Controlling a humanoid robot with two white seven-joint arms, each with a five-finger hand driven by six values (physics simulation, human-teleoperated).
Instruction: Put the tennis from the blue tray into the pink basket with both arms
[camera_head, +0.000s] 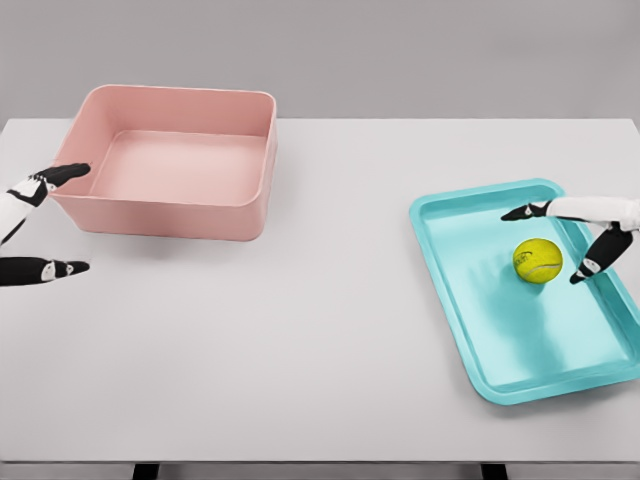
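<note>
The fuzzy yellow-green tennis ball (538, 260) sits in the shallow turquoise plastic tray (470, 330) on the white counter (300, 350). The right hand (585, 235) hovers just right of it, fingers spread and empty, clearly nearer. The left hand (45, 225), also spread, waits beside the pink rectangular plastic basket (170, 215), far left.

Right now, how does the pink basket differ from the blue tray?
The pink basket is deep with tall walls; the blue tray is shallow with a low rim. The pink basket holds nothing, while the blue tray holds the tennis ball. The basket stands far left, the tray right. Both are rectangular and rest on the white table.
</note>
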